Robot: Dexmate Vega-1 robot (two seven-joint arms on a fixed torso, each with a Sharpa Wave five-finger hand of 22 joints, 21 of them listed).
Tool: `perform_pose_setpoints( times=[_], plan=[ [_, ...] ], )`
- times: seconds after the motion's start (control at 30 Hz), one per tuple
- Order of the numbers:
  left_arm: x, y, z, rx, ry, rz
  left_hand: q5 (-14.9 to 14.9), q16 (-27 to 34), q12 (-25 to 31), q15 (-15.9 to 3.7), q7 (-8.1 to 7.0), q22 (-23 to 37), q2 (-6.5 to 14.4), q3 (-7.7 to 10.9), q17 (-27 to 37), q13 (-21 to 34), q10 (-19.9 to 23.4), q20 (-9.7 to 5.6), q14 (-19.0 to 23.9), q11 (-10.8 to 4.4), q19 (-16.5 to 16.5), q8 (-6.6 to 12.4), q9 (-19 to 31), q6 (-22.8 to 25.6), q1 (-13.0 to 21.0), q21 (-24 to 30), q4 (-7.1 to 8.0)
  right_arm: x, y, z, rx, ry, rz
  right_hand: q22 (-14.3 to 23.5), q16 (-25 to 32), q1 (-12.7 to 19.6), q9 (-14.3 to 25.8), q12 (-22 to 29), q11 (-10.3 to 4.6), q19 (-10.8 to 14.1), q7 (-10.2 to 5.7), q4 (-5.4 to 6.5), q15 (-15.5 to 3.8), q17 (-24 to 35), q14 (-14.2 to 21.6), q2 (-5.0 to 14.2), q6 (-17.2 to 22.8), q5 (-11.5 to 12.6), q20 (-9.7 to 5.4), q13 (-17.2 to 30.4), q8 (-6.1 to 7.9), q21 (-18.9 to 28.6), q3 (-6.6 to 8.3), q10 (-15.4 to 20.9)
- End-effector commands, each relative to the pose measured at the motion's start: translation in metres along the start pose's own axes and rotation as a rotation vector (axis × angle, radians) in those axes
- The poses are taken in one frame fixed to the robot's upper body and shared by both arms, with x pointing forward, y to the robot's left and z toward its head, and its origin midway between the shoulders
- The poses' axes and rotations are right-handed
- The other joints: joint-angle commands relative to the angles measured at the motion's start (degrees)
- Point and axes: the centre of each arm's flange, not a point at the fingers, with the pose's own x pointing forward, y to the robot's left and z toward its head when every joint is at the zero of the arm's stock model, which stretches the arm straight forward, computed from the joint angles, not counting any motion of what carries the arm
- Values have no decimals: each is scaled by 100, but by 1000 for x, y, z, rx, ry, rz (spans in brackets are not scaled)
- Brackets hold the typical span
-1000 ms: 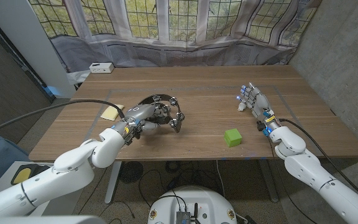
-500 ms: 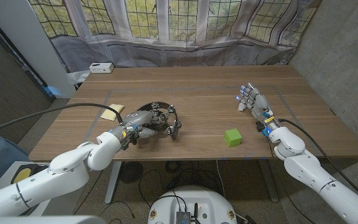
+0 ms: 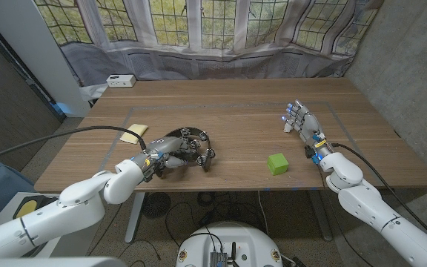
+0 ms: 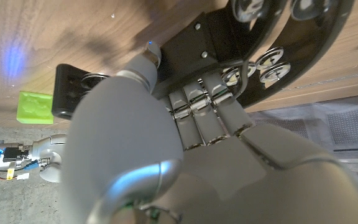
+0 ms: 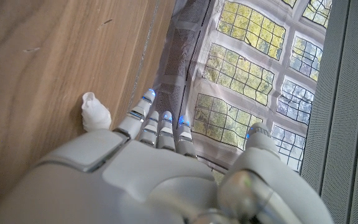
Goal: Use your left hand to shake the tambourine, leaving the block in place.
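- My left hand [image 3: 167, 157] grips the tambourine [image 3: 191, 141]: black crescent frame, paired silver jingles.
- The green block [image 3: 276, 163] sits on the tabletop [image 3: 236, 122].
- My right hand [image 3: 302, 122] is released, fingers apart.

On my table [image 3: 376, 159] I count one black tambourine [image 3: 191, 141] at the near left, one green block [image 3: 276, 163] at the near right, one yellow sticky note [image 3: 134, 131] at the left, and one small white box [image 3: 120, 80] at the far left corner. I count two hands of mine: left hand [image 3: 165, 157], right hand [image 3: 300, 120].
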Motion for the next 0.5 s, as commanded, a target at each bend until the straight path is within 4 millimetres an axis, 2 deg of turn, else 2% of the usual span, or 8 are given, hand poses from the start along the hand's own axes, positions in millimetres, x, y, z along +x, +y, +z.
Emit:
perform_pose_setpoints(
  times=[0.03, 0.5],
  plan=[
    [7, -9, -1, -5, -16, -51, 38, 42, -23, -351, 149, -3, 342, 117, 185, 724, 165, 7, 341, -138, -15, 40, 22, 191, 88, 45, 85, -2, 1, -4, 6, 10, -4, 20, -9, 68, 16, 0, -2, 25, 21, -20, -2, 31, 35, 15, 8, 12, 14, 11, 7, -2, 23, 55],
    [6, -18, -1, 5, -10, -83, 40, 10, -97, -321, 166, -4, 338, 120, 177, 682, 112, 37, 246, -118, -75, 10, 20, 143, 139, 62, 63, -3, 0, -2, 3, 8, -6, 20, -12, 71, 16, 0, 2, 26, 16, -21, -4, 30, 31, 16, 4, 12, 17, 11, 6, -1, 24, 55]
  ],
)
